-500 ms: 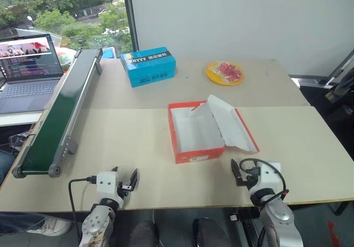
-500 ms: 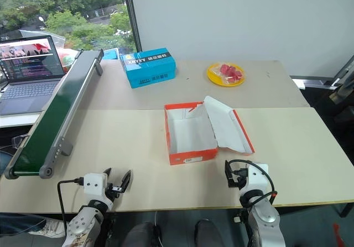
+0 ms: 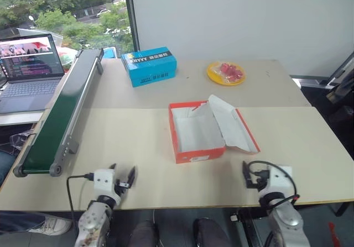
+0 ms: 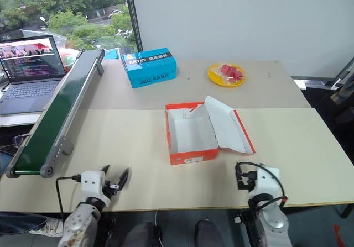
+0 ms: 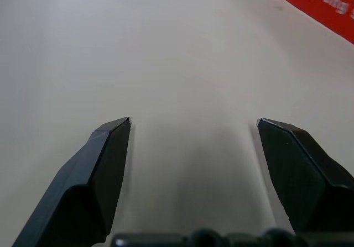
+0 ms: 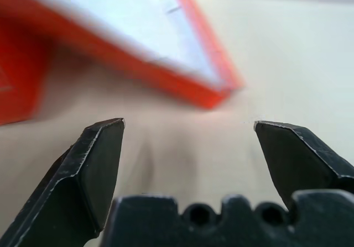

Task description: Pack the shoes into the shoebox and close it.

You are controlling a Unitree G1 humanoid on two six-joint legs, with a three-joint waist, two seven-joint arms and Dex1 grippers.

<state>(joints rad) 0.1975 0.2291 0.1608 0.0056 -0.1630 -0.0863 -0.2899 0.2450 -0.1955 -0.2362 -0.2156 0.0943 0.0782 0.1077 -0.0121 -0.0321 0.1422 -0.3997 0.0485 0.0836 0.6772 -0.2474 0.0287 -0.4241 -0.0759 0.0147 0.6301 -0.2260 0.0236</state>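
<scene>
Shoebox (image 3: 196,132) sat mid-table, lid open to the right, white inside bare. Left gripper (image 5: 193,126) and right gripper (image 6: 189,126) both spread wide, empty, at the near table edge.

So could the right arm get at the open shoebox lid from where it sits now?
Probably yes. The right gripper sits open at the table's near edge, with only bare tabletop between it and the shoebox and its lid.

Beige table (image 3: 138,147) — open shoebox (image 3: 194,131), blue box (image 3: 149,66), yellow plate (image 3: 225,73), conveyor (image 3: 58,114).
</scene>
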